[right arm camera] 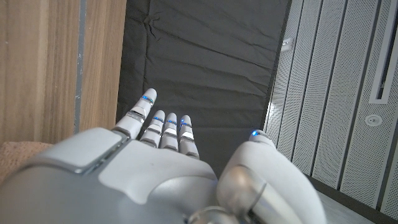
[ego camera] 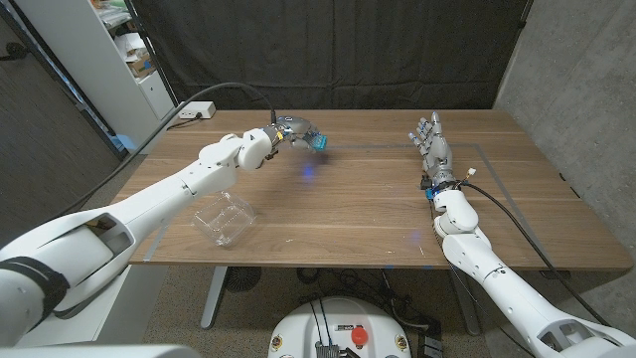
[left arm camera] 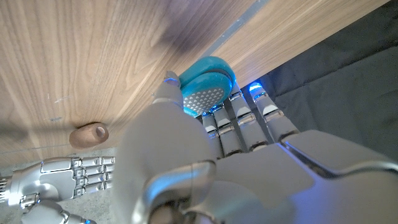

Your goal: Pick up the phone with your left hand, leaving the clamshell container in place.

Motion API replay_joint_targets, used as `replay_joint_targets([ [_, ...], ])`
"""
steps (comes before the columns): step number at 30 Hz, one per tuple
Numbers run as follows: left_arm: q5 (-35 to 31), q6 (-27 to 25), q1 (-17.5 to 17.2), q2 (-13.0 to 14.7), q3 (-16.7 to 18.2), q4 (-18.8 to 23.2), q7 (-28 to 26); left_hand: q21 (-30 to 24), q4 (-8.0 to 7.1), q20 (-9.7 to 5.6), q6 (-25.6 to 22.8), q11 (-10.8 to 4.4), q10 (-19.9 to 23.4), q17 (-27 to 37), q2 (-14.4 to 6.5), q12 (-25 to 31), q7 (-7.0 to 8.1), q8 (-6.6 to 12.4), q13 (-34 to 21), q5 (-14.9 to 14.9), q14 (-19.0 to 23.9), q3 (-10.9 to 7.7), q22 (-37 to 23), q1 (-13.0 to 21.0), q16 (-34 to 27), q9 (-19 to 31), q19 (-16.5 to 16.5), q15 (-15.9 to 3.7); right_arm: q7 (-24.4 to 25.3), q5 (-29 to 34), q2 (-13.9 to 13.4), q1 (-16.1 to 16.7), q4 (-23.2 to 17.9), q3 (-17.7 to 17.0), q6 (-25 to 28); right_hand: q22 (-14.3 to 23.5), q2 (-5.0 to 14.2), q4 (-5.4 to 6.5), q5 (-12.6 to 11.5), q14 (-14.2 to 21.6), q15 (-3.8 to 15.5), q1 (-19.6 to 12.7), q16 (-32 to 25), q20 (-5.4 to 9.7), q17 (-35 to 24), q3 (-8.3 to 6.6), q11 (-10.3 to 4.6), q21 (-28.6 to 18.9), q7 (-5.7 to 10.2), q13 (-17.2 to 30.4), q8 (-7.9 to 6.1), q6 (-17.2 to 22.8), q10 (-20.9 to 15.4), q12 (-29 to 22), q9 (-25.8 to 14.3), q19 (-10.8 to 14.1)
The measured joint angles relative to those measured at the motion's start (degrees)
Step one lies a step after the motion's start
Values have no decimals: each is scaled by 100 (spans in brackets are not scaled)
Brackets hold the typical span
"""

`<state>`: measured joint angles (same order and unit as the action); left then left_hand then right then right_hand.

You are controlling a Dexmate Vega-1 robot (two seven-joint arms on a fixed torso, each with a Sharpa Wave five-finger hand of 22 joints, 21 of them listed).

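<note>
The phone (ego camera: 319,142) is a small teal handset, and my left hand (ego camera: 293,132) grips it above the far middle of the table, its shadow lying on the wood below. In the left wrist view the phone's teal end (left arm camera: 206,87) with a dotted grille sticks out between the thumb and fingers of my left hand (left arm camera: 186,162). The clear clamshell container (ego camera: 224,219) sits on the table near the front left, under my left forearm and apart from the hand. My right hand (ego camera: 434,149) stands at the right with fingers straight and spread, holding nothing; its palm side faces the right wrist camera.
A white power strip (ego camera: 194,112) with a cable lies at the table's far left corner. A shelf unit (ego camera: 129,60) stands beyond the left edge and a black curtain (ego camera: 328,50) hangs behind. A thin tape line (ego camera: 497,159) marks the wood on the right.
</note>
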<state>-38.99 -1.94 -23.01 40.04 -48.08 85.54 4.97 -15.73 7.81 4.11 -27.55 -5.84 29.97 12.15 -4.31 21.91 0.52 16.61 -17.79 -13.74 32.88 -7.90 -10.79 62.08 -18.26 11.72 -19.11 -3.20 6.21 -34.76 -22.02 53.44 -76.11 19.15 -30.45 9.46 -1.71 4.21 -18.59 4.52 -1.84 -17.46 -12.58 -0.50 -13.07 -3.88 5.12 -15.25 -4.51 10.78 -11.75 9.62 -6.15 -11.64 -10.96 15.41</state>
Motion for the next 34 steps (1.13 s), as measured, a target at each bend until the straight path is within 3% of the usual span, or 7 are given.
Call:
replay_joint_targets([
  [34, 224, -139, -156, 214, 601, 941, 140, 0, -18, 32, -124, 29, 93, -25, -80, -9, 0, -4, -45, 111, 82, -16, 0, 0, 11, -1, -31, 19, 107, 49, -58, 156, -232, -47, 10, 0, 0, -24, 0, -1, 1, 0, 0, -32, 0, 24, 0, 63, 21, 0, 0, 21, 1, 0, 0, 31],
])
